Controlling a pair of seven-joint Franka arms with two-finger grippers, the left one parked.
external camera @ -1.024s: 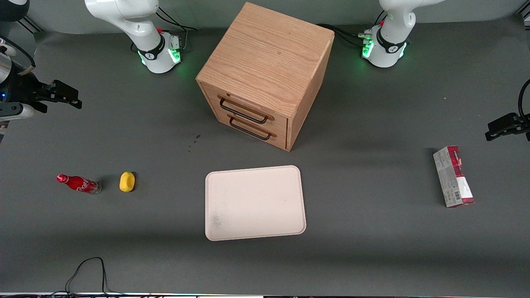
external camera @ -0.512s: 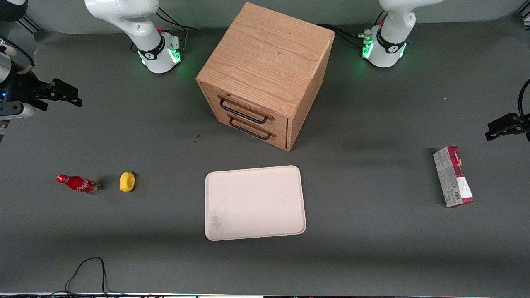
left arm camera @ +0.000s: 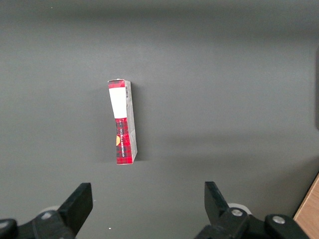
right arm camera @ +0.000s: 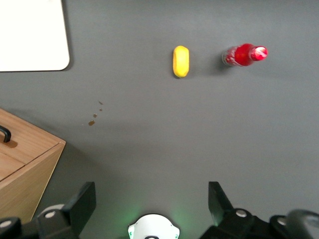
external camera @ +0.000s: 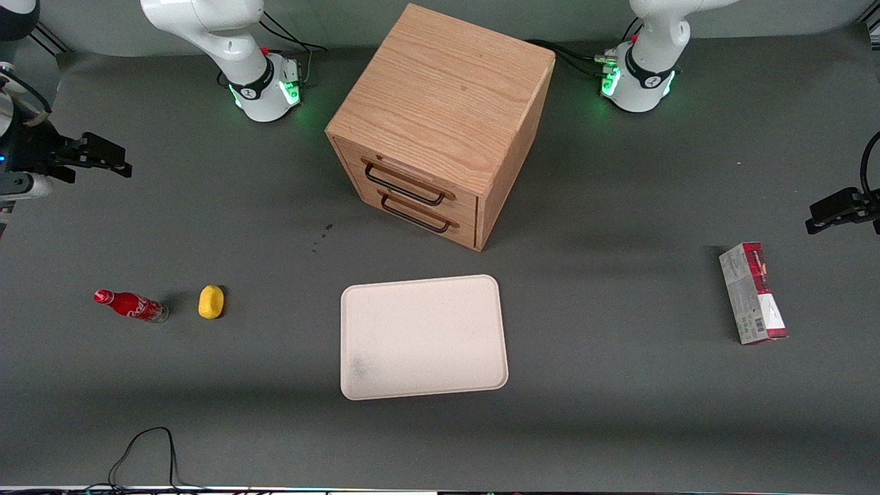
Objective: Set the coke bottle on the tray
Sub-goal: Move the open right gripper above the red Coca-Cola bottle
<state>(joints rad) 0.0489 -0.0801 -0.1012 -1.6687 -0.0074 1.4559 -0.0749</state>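
Note:
The coke bottle lies on its side on the dark table, toward the working arm's end, red with white script and a red cap. It also shows in the right wrist view. The cream-white tray lies flat in front of the wooden cabinet, nearer the front camera; one corner of it shows in the right wrist view. My gripper hangs high above the table, farther from the front camera than the bottle and well apart from it. In the right wrist view the gripper is open and empty.
A yellow oval lump lies beside the bottle, between it and the tray. A wooden drawer cabinet with two black handles stands mid-table. A red and grey carton lies toward the parked arm's end. A black cable loops at the front edge.
My gripper has drifted slightly toward the working arm's end of the table. The bottle, the lump and the tray have not moved.

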